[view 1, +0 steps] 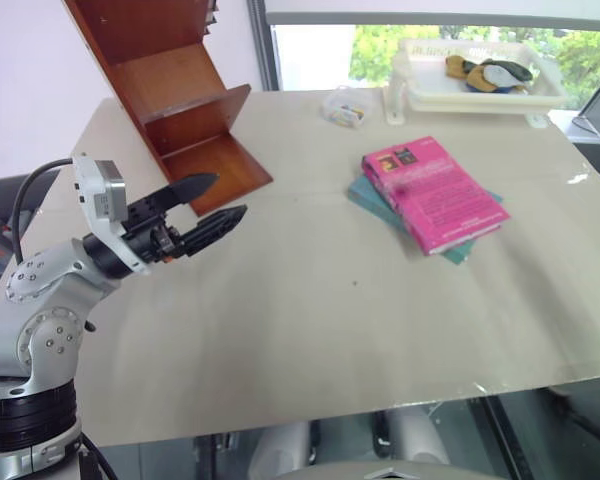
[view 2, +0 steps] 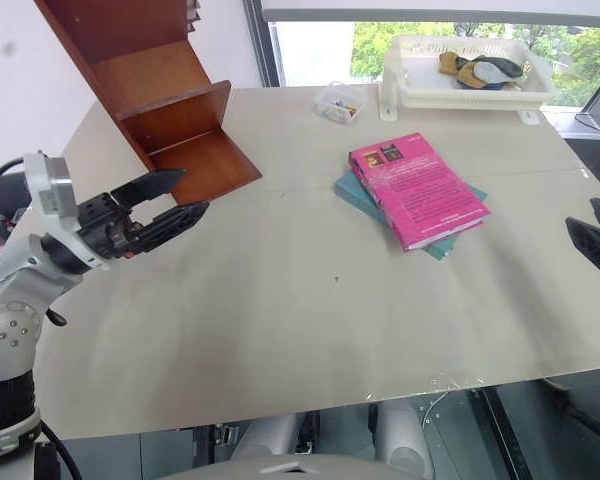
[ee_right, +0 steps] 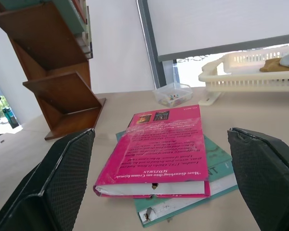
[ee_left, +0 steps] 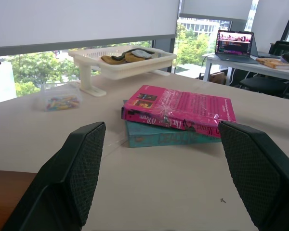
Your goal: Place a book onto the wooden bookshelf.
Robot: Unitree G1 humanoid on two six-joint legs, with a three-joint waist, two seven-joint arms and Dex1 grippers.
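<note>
The pink book (view 1: 432, 193) lies flat on top of a teal book (ee_left: 168, 137) on the right half of the table. At the table's far left corner stands the wooden bookshelf (view 1: 180, 110), leaning, with open compartments. My left gripper (view 1: 230, 196) hovers open just in front of the shelf's lowest board, pointing toward the books, nothing between its fingers. My right gripper (view 2: 595, 232) is at the table's right edge, open and empty, facing the pink book (ee_right: 159, 149) from some distance.
A white tray (view 2: 450, 97) holding cloth items stands at the far edge by the window. A small clear box (view 1: 345, 108) of coloured bits sits beside it. The beige table (view 1: 330, 330) is bare between the grippers and the books.
</note>
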